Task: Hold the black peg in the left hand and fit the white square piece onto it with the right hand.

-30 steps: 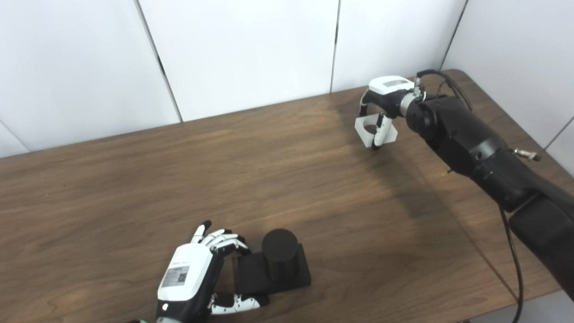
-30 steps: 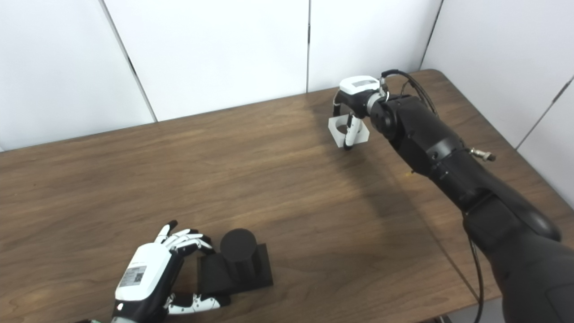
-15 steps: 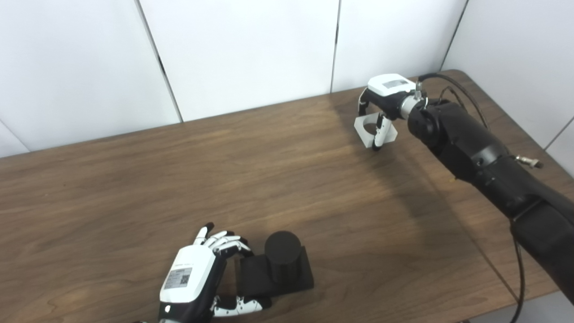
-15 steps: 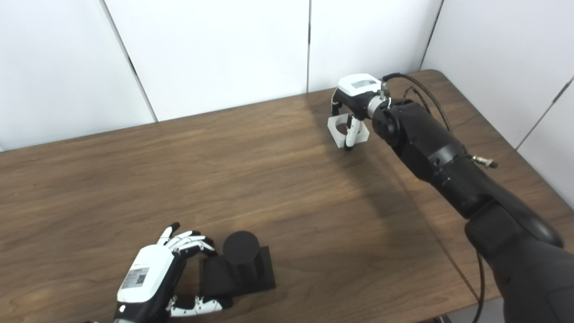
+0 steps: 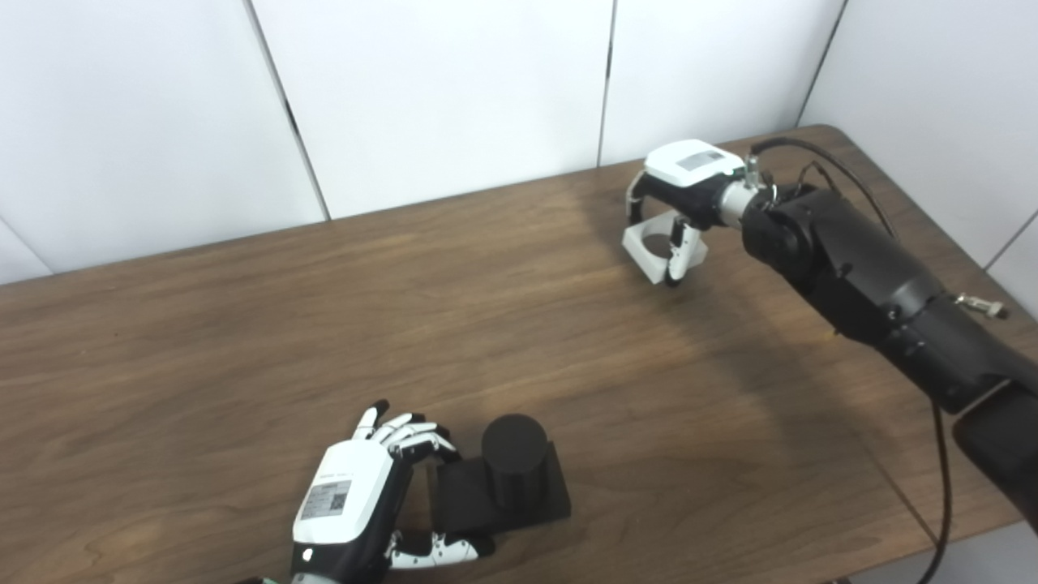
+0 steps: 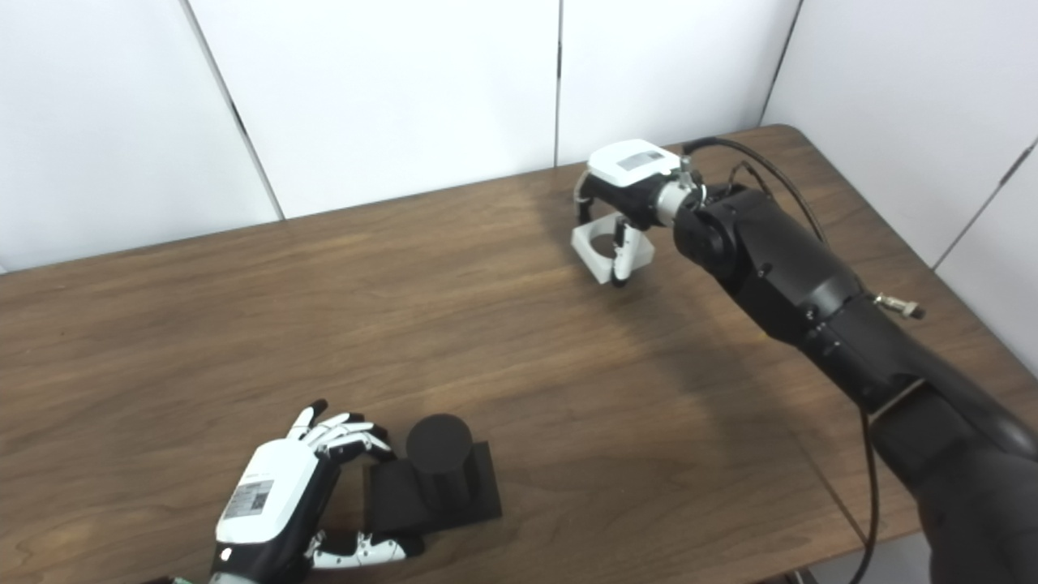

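Currently, a wide brown wooden table fills the scene, with white wall panels behind it. From the right edge a long black arm stretches toward the far right part of the table. Its right hand points sideways, fingers curled around the white square piece, a flat block with a round hole, which it carries tilted and apparently just clear of the wood.

At the near left, the left hand lies beside the black peg, a short upright cylinder on a square black base. Fingers reach along the far side of the base and the thumb along the near side, bracketing it; whether they truly grip it cannot be told.

Judging by this, the step in hand is carrying the white piece over. The two are well apart. The next move calls for crossing toward the near left, levelling the piece, and lining its hole up above the peg.
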`<state>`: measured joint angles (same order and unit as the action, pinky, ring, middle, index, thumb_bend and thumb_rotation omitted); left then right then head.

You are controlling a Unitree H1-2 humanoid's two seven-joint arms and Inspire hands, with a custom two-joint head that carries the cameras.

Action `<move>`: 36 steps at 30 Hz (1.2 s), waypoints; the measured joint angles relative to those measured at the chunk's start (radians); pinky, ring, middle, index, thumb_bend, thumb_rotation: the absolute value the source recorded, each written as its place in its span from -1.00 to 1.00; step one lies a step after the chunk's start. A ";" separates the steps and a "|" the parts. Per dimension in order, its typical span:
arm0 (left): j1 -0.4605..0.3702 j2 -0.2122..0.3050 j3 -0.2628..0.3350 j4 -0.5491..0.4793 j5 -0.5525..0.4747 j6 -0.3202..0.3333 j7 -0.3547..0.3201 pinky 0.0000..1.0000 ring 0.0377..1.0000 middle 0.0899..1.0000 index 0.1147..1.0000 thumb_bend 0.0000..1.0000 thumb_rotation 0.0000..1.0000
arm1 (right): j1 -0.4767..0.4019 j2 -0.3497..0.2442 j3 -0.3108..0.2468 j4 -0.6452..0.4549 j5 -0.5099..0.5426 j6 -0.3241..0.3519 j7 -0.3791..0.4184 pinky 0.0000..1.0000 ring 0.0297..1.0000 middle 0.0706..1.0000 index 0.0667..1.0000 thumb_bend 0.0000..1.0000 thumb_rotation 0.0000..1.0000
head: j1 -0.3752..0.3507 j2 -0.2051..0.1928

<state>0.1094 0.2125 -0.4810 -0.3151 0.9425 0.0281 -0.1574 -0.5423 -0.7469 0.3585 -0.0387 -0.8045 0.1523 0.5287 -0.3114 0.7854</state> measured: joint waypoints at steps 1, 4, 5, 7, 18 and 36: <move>0.000 -0.002 -0.001 0.001 0.002 0.000 0.000 1.00 0.72 0.51 -0.16 0.03 -0.89 | -0.001 -0.006 -0.004 -0.048 0.001 0.000 0.018 0.76 0.74 0.51 -0.10 0.05 -0.74 | 0.003 0.002; -0.005 -0.005 -0.004 0.006 0.006 -0.001 0.000 1.00 0.72 0.51 -0.16 0.03 -0.89 | -0.007 -0.009 -0.018 -0.155 0.000 0.001 0.084 0.81 0.75 0.52 -0.10 0.05 -0.74 | 0.008 0.005; -0.005 -0.007 -0.004 0.006 0.007 -0.001 0.000 1.00 0.72 0.51 -0.16 0.03 -0.89 | -0.007 -0.008 -0.020 -0.192 0.000 0.003 0.111 0.83 0.76 0.52 -0.10 0.05 -0.74 | 0.017 0.009; -0.005 -0.011 -0.005 0.006 0.009 0.000 -0.001 1.00 0.72 0.51 -0.16 0.03 -0.89 | -0.008 -0.005 -0.022 -0.273 0.004 0.004 0.166 0.85 0.76 0.51 -0.10 0.05 -0.73 | 0.026 0.012; -0.019 -0.046 -0.020 0.025 0.036 0.003 -0.007 1.00 0.73 0.50 -0.16 0.02 -0.89 | -0.111 0.046 -0.063 -0.573 0.110 0.094 0.455 0.92 0.81 0.49 -0.10 0.05 -0.73 | 0.095 0.057; -0.042 -0.070 -0.026 0.028 0.054 0.025 -0.048 1.00 0.77 0.53 -0.16 0.02 -0.88 | -0.217 0.143 -0.097 -0.789 0.312 0.279 0.627 0.71 0.72 0.44 -0.11 0.05 -0.74 | 0.104 0.124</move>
<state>0.0673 0.1424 -0.5067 -0.2867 0.9967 0.0534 -0.2054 -0.7590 -0.6035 0.2616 -0.8273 -0.4923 0.4309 1.1560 -0.2071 0.9097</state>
